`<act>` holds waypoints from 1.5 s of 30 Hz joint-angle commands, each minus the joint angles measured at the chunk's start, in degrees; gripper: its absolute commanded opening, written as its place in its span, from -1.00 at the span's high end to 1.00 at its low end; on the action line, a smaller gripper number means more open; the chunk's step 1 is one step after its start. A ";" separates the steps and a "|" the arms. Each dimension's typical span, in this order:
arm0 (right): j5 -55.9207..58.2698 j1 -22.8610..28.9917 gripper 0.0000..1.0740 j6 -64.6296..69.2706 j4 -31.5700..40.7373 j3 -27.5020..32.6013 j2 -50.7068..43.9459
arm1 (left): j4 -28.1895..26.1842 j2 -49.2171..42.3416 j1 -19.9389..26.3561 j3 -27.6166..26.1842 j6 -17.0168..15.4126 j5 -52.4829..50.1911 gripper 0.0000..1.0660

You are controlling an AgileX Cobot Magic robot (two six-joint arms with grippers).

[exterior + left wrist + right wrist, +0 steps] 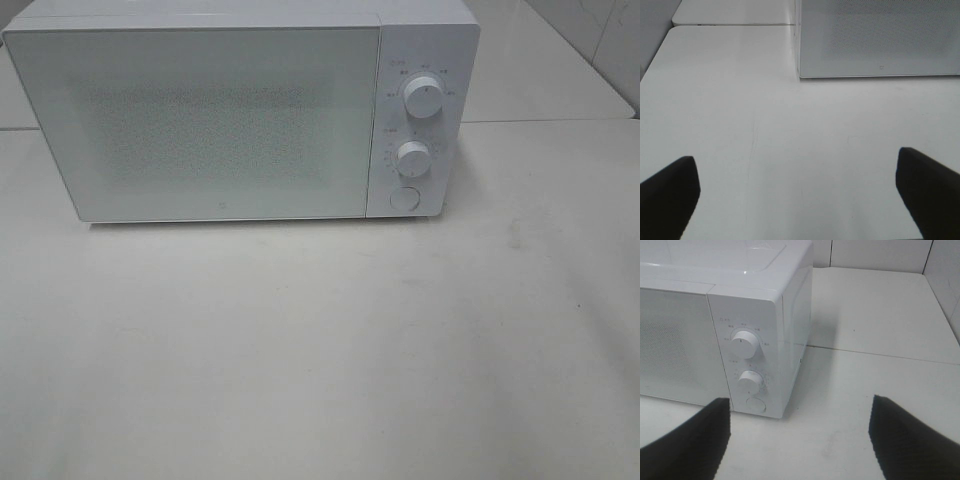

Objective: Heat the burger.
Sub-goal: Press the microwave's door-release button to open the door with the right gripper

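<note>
Hovering before the microwave (200,120) with left gripper (795,155) and right gripper (801,398) gaping empty, risking shoving it while pressing its button (404,198).

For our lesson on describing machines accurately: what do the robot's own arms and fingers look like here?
The left fingers are plain matte black wedges tapering to blunt tips. The right fingers are dark too, with a plain, smooth surface. Nothing else of the arms shows: no cables, markings or arm links are visible, and the high camera catches no arm at all.
</note>
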 commanded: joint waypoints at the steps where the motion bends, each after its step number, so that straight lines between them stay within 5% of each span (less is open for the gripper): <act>1: -5.21 -0.46 -0.40 0.46 -0.17 0.06 3.55 | -0.63 -0.40 -0.40 0.17 -0.46 0.11 -0.88; 12: -19.94 -0.46 -0.40 0.40 -0.17 0.34 14.44 | -0.63 -0.40 -0.40 0.17 -0.46 0.11 -0.88; 24: -54.89 -0.29 -0.40 -5.27 6.19 11.12 24.29 | -0.63 -0.40 -0.40 0.17 -0.46 0.11 -0.88; 34: -66.58 -0.29 -0.40 -4.87 7.91 14.44 33.63 | -0.63 -0.40 -0.40 0.17 -0.46 0.11 -0.88; 45: -78.32 11.17 -0.40 -10.14 25.04 15.36 47.10 | -0.63 -0.40 -0.40 0.17 -0.46 0.11 -0.88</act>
